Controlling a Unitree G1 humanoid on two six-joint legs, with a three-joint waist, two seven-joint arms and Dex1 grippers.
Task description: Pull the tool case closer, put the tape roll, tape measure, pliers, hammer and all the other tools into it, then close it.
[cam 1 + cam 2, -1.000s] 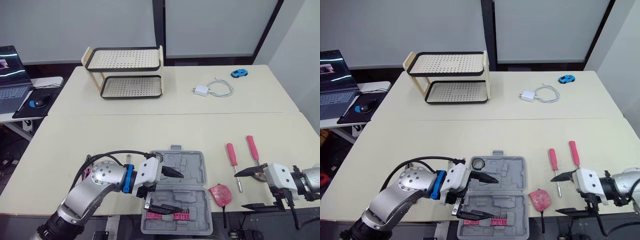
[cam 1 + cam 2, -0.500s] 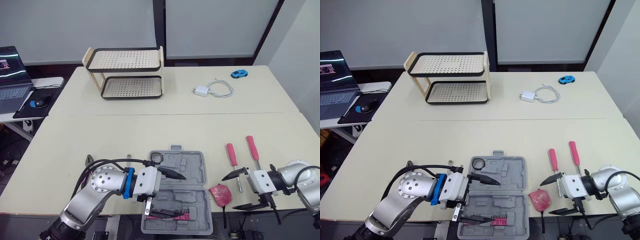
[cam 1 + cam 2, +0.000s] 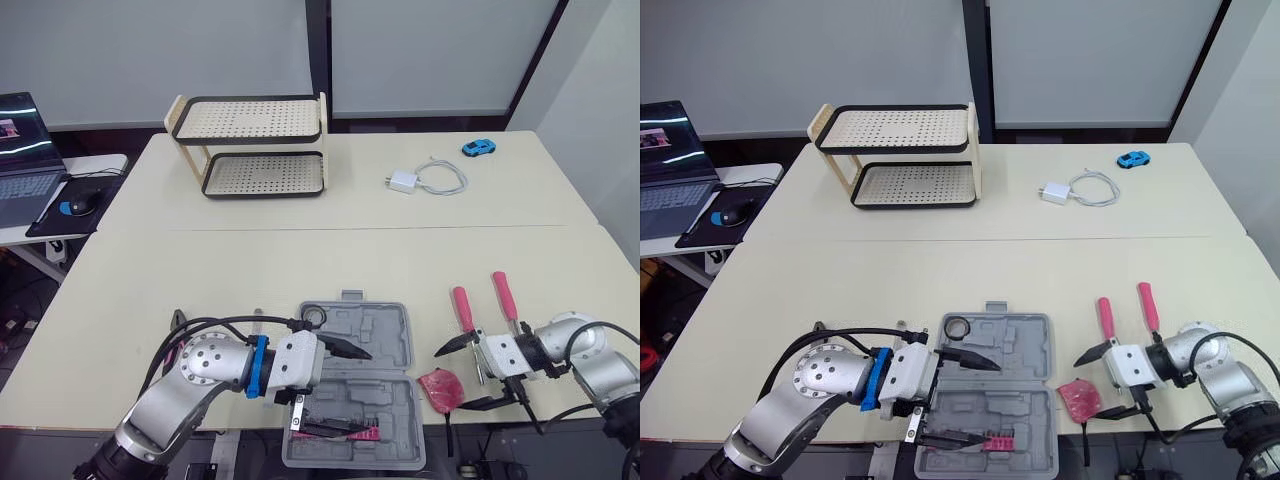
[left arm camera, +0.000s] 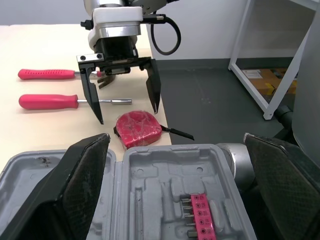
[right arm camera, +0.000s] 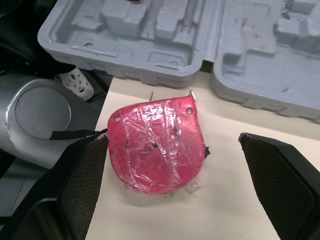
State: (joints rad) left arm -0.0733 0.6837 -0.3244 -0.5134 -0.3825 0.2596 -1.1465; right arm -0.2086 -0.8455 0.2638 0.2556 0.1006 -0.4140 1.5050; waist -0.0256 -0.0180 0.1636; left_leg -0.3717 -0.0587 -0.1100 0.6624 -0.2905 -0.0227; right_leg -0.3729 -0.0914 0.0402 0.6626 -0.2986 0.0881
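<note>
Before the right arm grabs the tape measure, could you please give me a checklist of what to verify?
1. Right gripper open: ok, spread wide, flanking the tape measure in its wrist view.
2. Tape measure free: ok, it lies alone on the table, apart from the tool case, screwdriver and hammer.
3. Tool case open: ok, both halves lie flat.
4. Drop path clear: not ok, the left gripper hovers open over the case's near half.
5. Right gripper low enough to grip: cannot tell.

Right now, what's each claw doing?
Left claw: open, empty, over the open grey plastic tool case.
Right claw: open, empty, at the pink rounded tape measure.
</note>
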